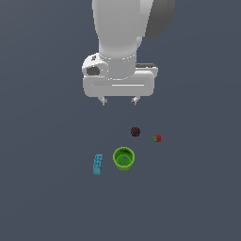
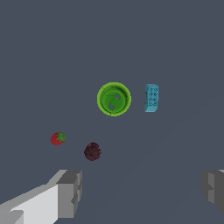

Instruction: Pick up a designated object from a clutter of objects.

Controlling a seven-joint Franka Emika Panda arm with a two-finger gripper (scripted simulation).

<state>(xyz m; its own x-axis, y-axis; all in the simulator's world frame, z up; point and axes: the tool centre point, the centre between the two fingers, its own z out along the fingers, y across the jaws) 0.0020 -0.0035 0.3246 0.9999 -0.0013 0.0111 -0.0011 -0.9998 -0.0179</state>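
The gripper (image 1: pixel 119 100) hung high with jaws spread wide, holding nothing; the tiny red strawberry with green leafy top (image 1: pixel 157 138) lay near the dark maroon bumpy ball (image 1: pixel 135 132); a clean descent likely needed centring over the strawberry alone.

The white robot arm (image 1: pixel 124 33) above the tool (image 1: pixel 119 100) is cut off by the exterior view's upper edge. In the wrist view, both grey fingers (image 2: pixel 70 192) are cut by the picture's edges. The tiny red strawberry with green leaves (image 1: pixel 157 138) shows no fine detail.
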